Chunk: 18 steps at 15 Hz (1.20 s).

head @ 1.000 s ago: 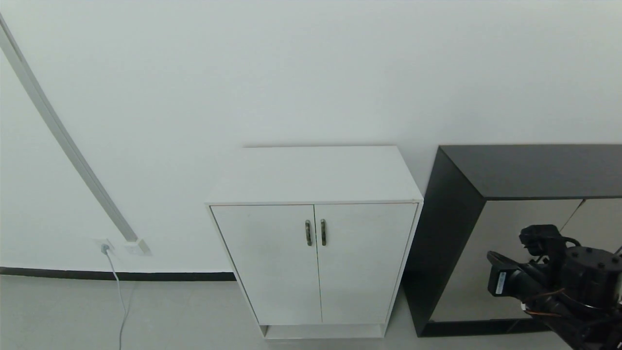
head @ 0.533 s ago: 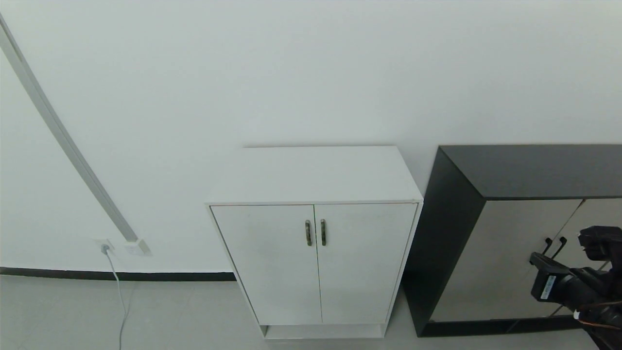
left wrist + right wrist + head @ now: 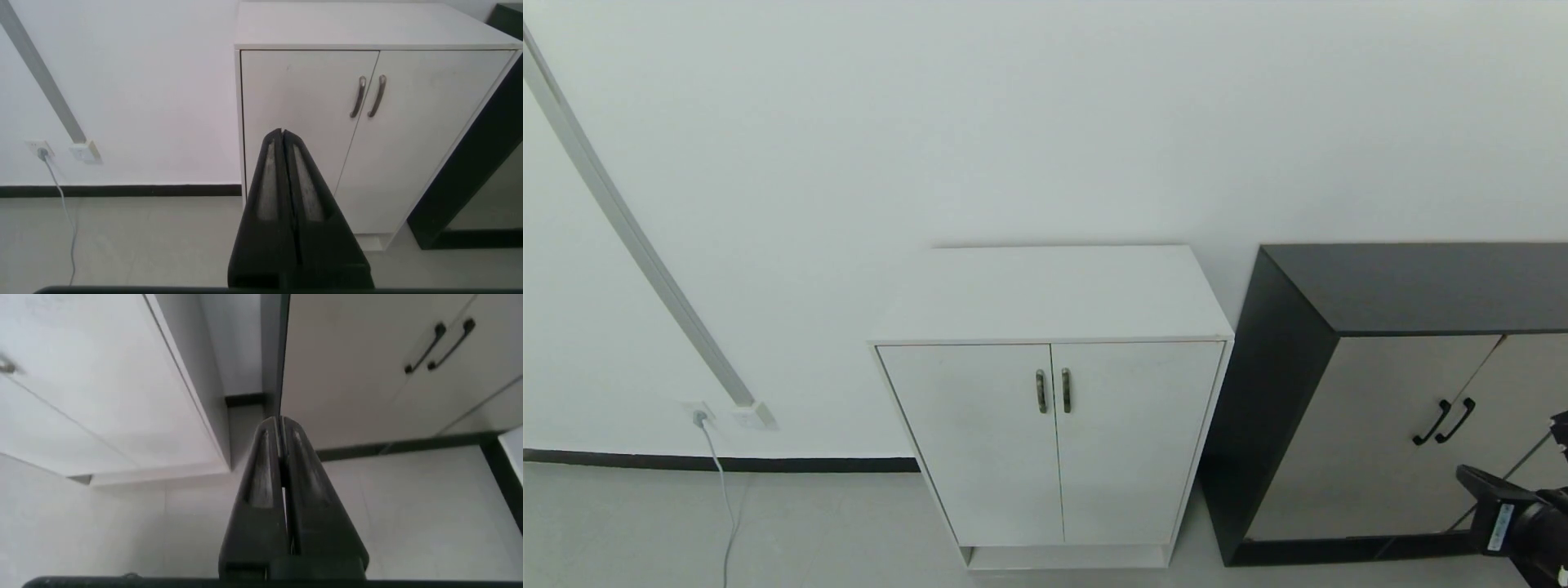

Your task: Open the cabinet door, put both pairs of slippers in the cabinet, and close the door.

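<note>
A: Where's the cabinet (image 3: 1054,294)?
B: On the floor against the wall, doors shut. Left claw (image 3: 283,140) and right claw (image 3: 282,429) pressed together, empty.
A: Grip where?
B: A slim central handle (image 3: 1066,390); the stiff door probably swings lightly.

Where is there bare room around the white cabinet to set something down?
The top of the white cabinet is bare, bordered by the wall behind and the black cabinet on its right. The floor left of it is bare as far as the cable. Tightest is the narrow gap between the two cabinets.
</note>
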{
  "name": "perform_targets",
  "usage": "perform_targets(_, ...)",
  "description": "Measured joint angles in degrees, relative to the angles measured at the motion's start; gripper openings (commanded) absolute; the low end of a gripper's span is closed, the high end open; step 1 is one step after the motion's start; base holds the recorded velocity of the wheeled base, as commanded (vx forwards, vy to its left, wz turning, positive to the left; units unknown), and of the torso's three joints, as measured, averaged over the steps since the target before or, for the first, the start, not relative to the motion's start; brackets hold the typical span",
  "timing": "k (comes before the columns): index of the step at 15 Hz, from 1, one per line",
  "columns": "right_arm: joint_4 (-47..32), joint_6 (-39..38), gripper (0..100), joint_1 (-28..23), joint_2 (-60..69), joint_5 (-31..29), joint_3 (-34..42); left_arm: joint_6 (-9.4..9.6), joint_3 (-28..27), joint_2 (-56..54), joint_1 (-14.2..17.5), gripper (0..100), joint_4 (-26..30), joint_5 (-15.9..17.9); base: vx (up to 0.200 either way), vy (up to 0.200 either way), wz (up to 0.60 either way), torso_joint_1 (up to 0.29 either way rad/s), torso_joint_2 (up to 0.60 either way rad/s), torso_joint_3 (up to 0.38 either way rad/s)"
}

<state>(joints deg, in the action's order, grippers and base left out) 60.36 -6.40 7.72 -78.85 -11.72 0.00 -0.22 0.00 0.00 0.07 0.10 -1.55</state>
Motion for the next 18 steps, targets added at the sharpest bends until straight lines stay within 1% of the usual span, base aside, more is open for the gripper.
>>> perform_targets(4, -15.6, -0.7, 0, 0.0, 12.6, 0.3, 0.0, 0.04, 0.0, 0.0, 0.0, 0, 0.0, 0.0, 0.0, 0.0, 0.0, 0.0, 0.0, 0.0)
perform_targets(9, -31.6, -0.3, 0, 0.0, 29.1, 1.8, 0.0, 0.06, 0.0, 0.0, 0.0, 0, 0.0, 0.0, 0.0, 0.0, 0.0, 0.0, 0.0, 0.0)
perform_targets(12, -44.6, 1.7, 0, 0.3, 39.9, 4.7, 0.0, 0.06, 0.0, 0.0, 0.0, 0, 0.0, 0.0, 0.0, 0.0, 0.0, 0.0, 0.0, 0.0)
perform_targets(14, -52.5, 3.8, 0, 0.5, 46.2, 8.8, 0.0, 0.06, 0.0, 0.0, 0.0, 0, 0.0, 0.0, 0.0, 0.0, 0.0, 0.0, 0.0, 0.0)
perform_targets(16, -57.5, 5.1, 0, 0.8, 50.0, 11.3, 0.0, 0.06, 0.0, 0.0, 0.0, 0, 0.0, 0.0, 0.0, 0.0, 0.0, 0.0, 0.0, 0.0)
perform_targets(18, -59.2, 5.7, 0, 1.1, 52.3, 12.0, -0.2, 0.06, 0.0, 0.0, 0.0, 0, 0.0, 0.0, 0.0, 0.0, 0.0, 0.0, 0.0, 0.0)
